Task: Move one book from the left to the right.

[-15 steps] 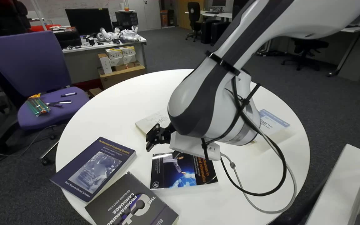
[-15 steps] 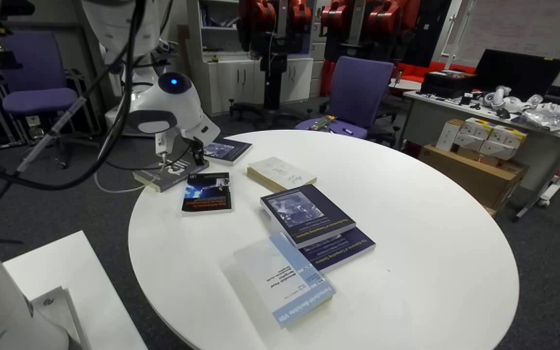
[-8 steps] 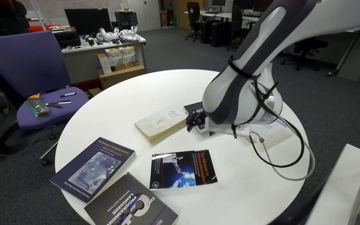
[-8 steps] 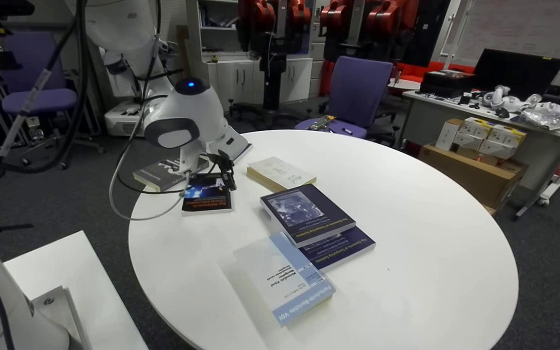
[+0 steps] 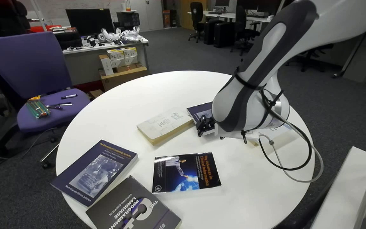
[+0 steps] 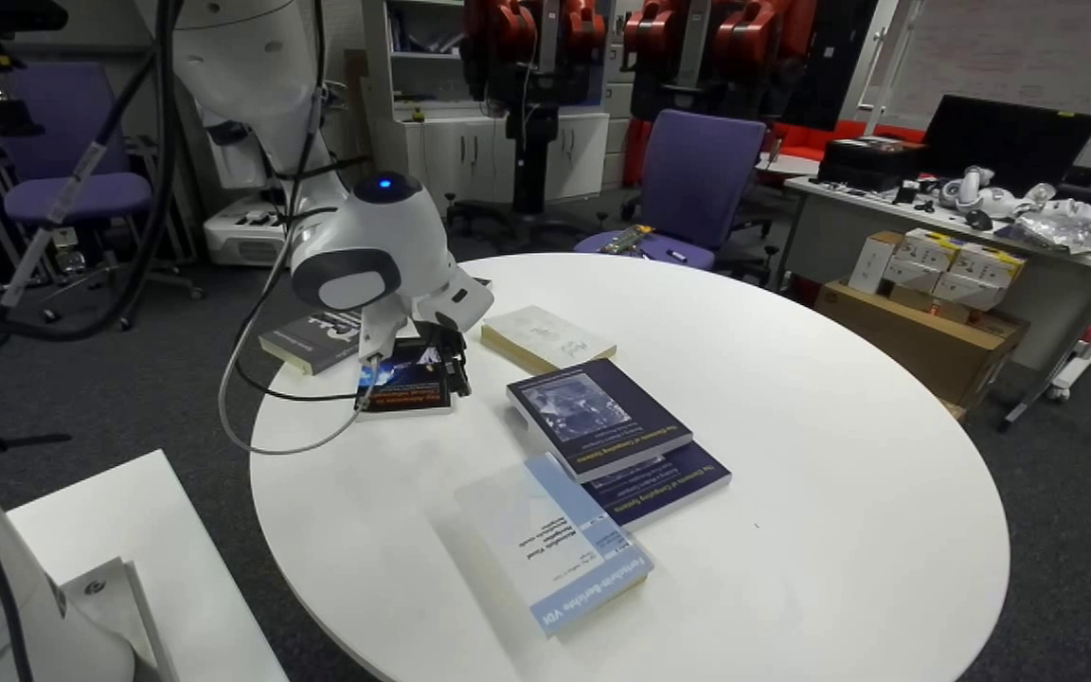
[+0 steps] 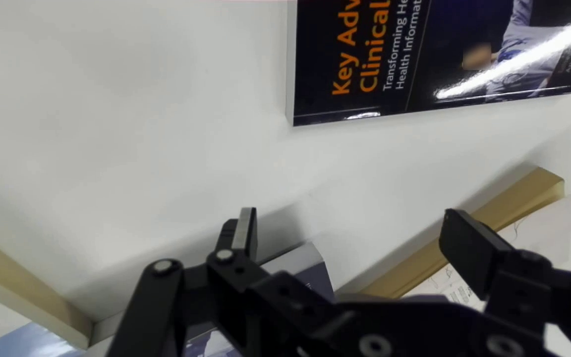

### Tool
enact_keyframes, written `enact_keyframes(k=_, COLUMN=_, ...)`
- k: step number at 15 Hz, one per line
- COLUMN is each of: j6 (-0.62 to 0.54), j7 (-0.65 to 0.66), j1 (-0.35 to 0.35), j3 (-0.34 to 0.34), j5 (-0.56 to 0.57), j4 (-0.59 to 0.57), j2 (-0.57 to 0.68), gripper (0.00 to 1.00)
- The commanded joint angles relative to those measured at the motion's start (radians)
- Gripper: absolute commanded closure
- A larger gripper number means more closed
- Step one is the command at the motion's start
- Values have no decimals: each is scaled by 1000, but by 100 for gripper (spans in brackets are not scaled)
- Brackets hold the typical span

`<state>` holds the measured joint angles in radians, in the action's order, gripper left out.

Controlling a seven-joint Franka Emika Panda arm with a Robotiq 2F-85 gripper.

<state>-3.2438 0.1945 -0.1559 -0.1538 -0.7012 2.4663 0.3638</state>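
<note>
Hanging above the tabletop [image 5: 256,190], the pincer [image 7: 347,220] gaped wide, its two fingers [image 7: 469,253] well apart and its grip empty; the wrist view showed white surface, a navy book's corner and a pale book's edge between the tips. Taken together, both exterior views showed gaps between it and every book nearby, so it touched none of them. Which book the task meant could not be told.

In an exterior view, a lone navy book [image 5: 102,173] lay at the tabletop's left edge, a grey book [image 5: 135,203] lay just beside it toward the near edge, and a glossy black book [image 5: 186,173] lay farther in from that edge. A pale book [image 5: 164,125] lay beyond them, well in from the rim. In an exterior view, an upper navy book [image 6: 598,421] rested askew on a lower navy book [image 6: 669,488], near the pale book. A blue-and-white book [image 6: 555,545] lay just beside that pair, toward the near edge of the same view; whether they touched could not be told. In the wrist view, one finger crossed in front of the pale book's side.
</note>
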Motion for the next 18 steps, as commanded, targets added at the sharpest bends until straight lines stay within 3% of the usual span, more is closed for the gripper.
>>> enact_keyframes(k=1, j6=-40, j7=11, j1=-159, j3=177, j5=47, j4=-31, j2=66, gripper=0)
enact_keyframes(k=2, j6=-20, j7=16, j1=-224, j3=257, j5=51, j4=-54, j2=90, gripper=0)
enact_keyframes(k=5, j6=184, j7=18, j1=-367, j3=442, j5=121, j4=-138, j2=134, gripper=0)
enact_keyframes(k=7, j6=306, j7=-5, j1=-374, j3=471, j5=210, j4=-208, j2=136, gripper=0)
enact_keyframes(k=8, j6=341, j7=52, j1=-260, j3=377, j5=339, j4=-236, j2=110, gripper=0)
enact_keyframes(k=9, j6=382, j7=66, j1=-240, j3=363, j5=374, j4=-279, j2=115, gripper=0)
enact_keyframes(k=11, j6=484, j7=86, j1=-140, j3=263, j5=383, j4=-359, j2=106, gripper=0)
enact_keyframes(k=14, j6=579, j7=-22, j1=1, j3=122, j5=357, j4=-460, j2=130, gripper=0)
enact_keyframes(k=16, j6=608, j7=-135, j1=51, j3=87, j5=404, j4=-500, j2=155, gripper=0)
enact_keyframes(k=18, j6=642, j7=-191, j1=65, j3=101, j5=488, j4=-520, j2=165, gripper=0)
